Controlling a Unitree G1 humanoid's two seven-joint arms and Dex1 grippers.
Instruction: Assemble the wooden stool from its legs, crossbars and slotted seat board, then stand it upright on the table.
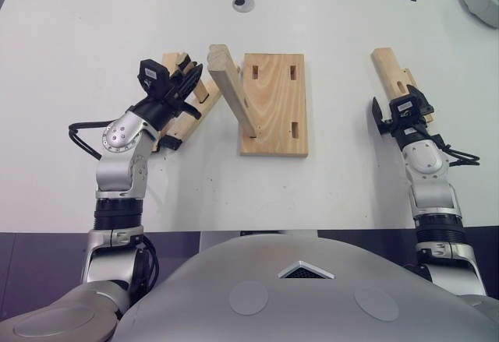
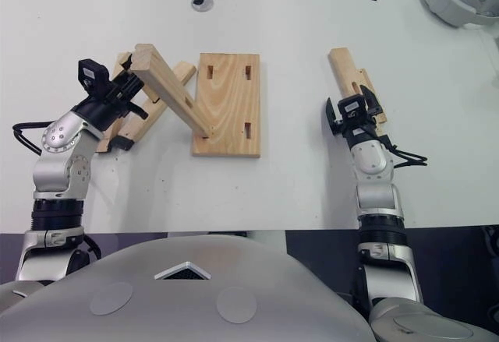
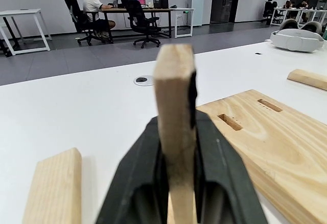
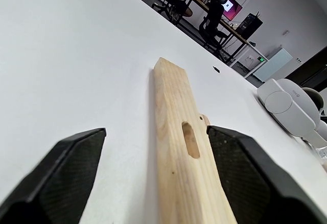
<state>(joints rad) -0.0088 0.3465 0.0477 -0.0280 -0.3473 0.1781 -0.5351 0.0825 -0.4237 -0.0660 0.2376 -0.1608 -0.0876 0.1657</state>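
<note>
Now your left gripper is just beside a leg tilted into the seat board. Your right gripper, spread, straddles another leg.

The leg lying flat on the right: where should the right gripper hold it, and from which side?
Near end of the leg, clamped across its narrow width, coming from the robot's side: it lies flat, pointing away, and the open right gripper straddles that end.

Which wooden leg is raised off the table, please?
The leg just right of the left gripper, its lower end on the seat board; the others lie flat.
</note>
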